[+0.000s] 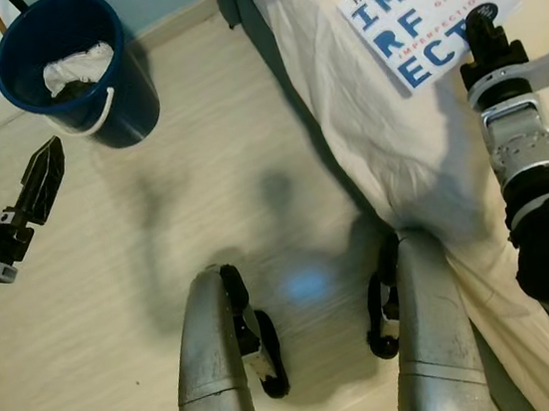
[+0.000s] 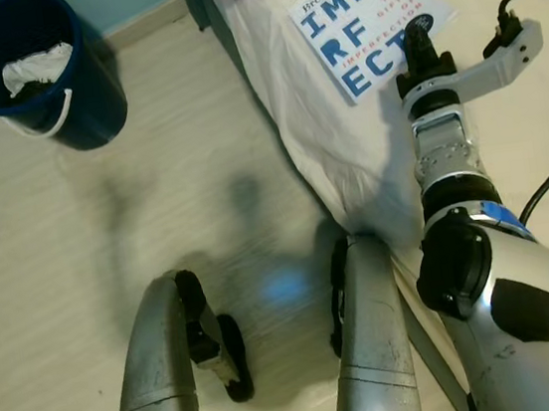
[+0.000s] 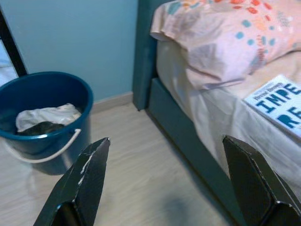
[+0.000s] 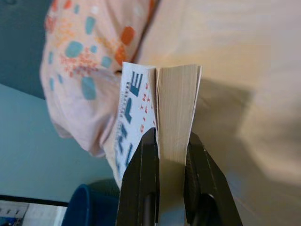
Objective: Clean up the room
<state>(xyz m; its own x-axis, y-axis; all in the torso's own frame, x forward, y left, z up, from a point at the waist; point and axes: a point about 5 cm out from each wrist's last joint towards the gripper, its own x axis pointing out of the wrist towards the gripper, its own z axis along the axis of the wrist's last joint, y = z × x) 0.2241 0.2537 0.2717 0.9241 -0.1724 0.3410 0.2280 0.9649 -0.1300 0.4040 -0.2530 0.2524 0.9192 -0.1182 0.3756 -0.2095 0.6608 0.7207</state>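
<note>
Beside the bed (image 1: 387, 141), the right gripper (image 4: 171, 157) clamps the book (image 1: 426, 11) by its page edge, spine pointing away, while the left gripper (image 1: 8, 176) hangs wide open near the bucket (image 1: 72, 65).

Left hand (image 1: 7, 174): two long black wedge-shaped fingers with pointed, faceted tips; one finger's edge is scuffed pale in the left wrist view.
Left wrist: black block with small screws, then a teal-green ring.
Right hand (image 4: 169, 157): two slim black fingers, rounded along their length.
Right forearm (image 2: 447, 166): silver ribbed segments with black joints, a pale grey bracket at the wrist, black cable looping off it.
Right elbow: bulky black joint, small blue mark, white shell.
Legs (image 1: 215, 373): brushed silver tubes with black joints alongside.
</note>
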